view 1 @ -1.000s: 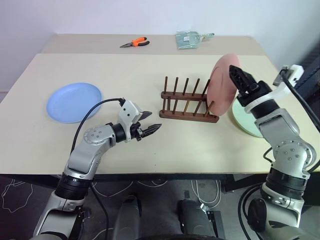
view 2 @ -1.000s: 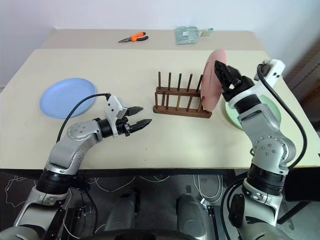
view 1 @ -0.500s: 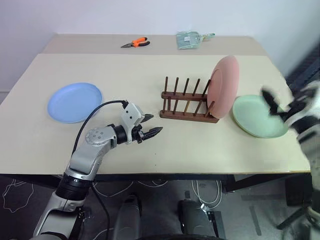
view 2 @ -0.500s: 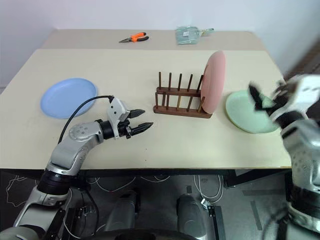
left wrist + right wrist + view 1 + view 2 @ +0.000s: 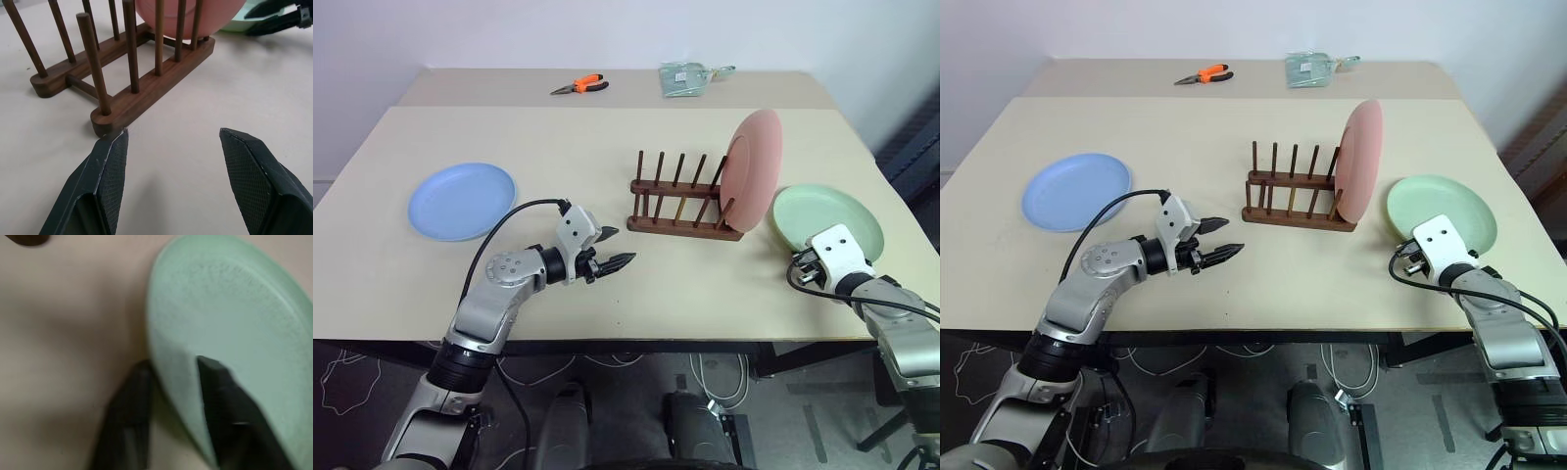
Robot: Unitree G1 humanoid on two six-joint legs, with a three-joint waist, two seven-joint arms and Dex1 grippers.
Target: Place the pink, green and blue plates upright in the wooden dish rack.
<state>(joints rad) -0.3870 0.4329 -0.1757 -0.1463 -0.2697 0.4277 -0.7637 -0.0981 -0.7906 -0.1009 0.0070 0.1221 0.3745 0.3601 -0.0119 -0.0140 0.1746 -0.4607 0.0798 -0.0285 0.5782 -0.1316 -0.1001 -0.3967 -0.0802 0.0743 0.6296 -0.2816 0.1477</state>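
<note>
The pink plate (image 5: 752, 166) stands upright in the right end slot of the wooden dish rack (image 5: 680, 220). To the right of the rack the green plate (image 5: 832, 215) lies flat on the table. My right gripper (image 5: 173, 363) is at its near rim, closing on it, with one finger over the plate and the other outside the rim. Far to the left the blue plate (image 5: 462, 201) lies flat. My left gripper (image 5: 619, 247) hovers open and empty just in front of the rack's left end (image 5: 105, 117).
Orange-handled pliers (image 5: 579, 84) and a pale green packet (image 5: 683, 76) lie at the back of the table. The table's front edge (image 5: 636, 340) runs close below both hands.
My right gripper let go of the pink plate, left it in the rack, dropped down and to the right to the green plate's rim and is closing there. The left arm stayed put.
</note>
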